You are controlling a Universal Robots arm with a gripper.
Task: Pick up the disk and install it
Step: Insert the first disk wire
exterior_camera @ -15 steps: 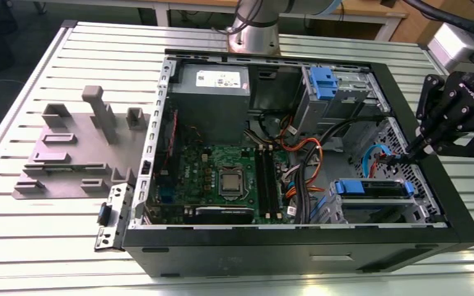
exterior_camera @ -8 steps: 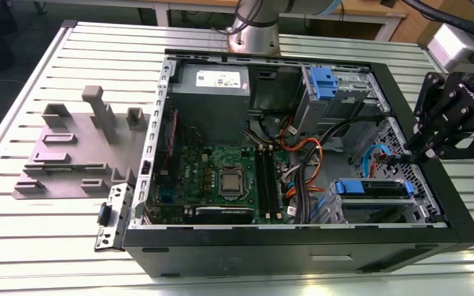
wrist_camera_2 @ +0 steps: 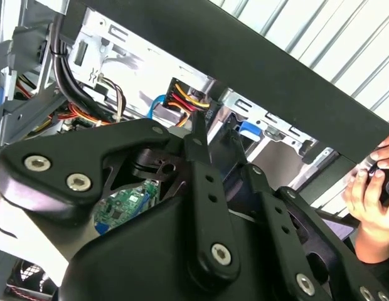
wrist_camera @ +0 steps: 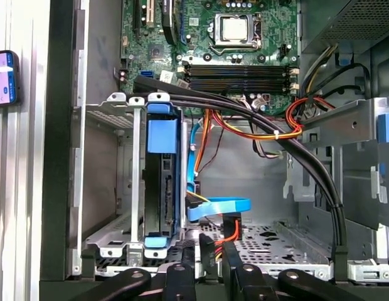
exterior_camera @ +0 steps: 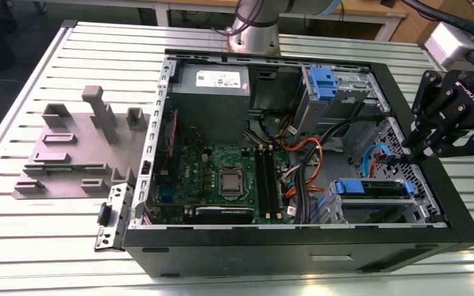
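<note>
Gripper jaws stand narrowly parted and hold nothing; in the first wrist view, wires show through the gap. It hangs at the open computer case, over the wall on the exterior view's right. Just beyond it the disk stands on edge between its blue rails inside the metal drive cage. By my reading the pick-up is done and the install is at or near its end; whether the disk is fully latched I cannot tell. Any further move calls for care: a blue flat cable lies beside the cage, and a black cable bundle crosses the bay. Farther in lies the motherboard. Outside the case, a grey slotted stand sits on the table, and a person's hand is near the case edge.
</note>
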